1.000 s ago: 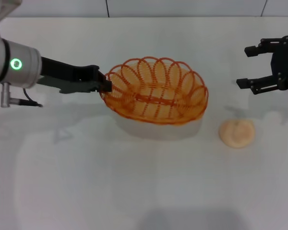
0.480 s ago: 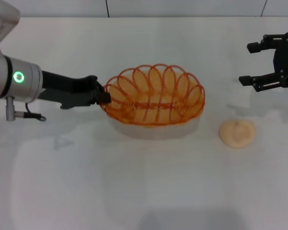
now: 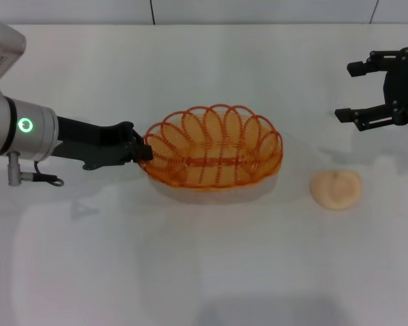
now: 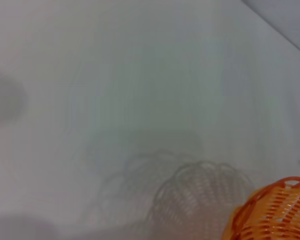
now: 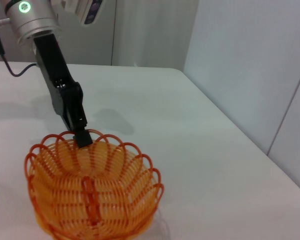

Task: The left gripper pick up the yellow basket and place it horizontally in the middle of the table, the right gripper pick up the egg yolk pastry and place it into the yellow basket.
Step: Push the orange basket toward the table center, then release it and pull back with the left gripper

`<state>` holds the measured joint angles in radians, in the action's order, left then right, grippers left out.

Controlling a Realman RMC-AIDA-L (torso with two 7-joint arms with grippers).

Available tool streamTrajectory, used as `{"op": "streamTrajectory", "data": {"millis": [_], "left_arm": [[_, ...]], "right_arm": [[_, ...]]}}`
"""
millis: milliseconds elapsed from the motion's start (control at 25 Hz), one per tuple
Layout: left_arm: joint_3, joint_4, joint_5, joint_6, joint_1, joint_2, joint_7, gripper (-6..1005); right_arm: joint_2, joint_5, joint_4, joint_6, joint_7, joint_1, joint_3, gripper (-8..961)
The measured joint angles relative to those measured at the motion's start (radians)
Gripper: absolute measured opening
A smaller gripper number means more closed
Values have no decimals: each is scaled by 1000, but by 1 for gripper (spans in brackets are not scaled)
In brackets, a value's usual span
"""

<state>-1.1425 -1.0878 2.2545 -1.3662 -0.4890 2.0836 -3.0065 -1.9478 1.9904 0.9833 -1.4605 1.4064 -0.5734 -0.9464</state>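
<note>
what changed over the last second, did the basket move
Yes. The left gripper, still clamped on the rim of the yellow basket, has carried it lower and a little toward the robot's left, levelling it out near the table. The egg yolk pastry has not moved, and the open right gripper still hovers beyond it.

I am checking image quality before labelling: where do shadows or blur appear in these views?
Head view: a soft pale shadow lies under the yellow basket on the table.
Left wrist view: the picture is blurred, and the basket's grey woven shadow falls beside its rim.
Right wrist view: sharp, with the left gripper at the basket rim.
</note>
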Motion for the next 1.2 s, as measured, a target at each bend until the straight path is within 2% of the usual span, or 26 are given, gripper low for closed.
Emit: {"op": "streamTrajectory", "data": {"millis": [320, 520, 800, 920, 1080, 1200], "left_arm": [[1, 56, 2, -8, -16, -5, 0, 72], [5, 72, 7, -18, -22, -6, -1, 132], [10, 72, 7, -44, -23, -18, -1, 365], [14, 70, 9, -75, -23, -38, 0, 459], [37, 59, 14, -115, -23, -87, 9, 585], [128, 29, 25, -154, -15, -130, 69, 707]], "right_arm": [[-13, 3, -1, 13, -11, 15, 0, 837], [-16, -1, 1, 13, -12, 25, 0, 836], [-24, 0, 2, 13, -12, 29, 0, 835], [-25, -1, 2, 14, -12, 29, 0, 834], [-25, -3, 2, 14, -7, 33, 0, 833], [-25, -4, 2, 14, 2, 36, 0, 833]]}}
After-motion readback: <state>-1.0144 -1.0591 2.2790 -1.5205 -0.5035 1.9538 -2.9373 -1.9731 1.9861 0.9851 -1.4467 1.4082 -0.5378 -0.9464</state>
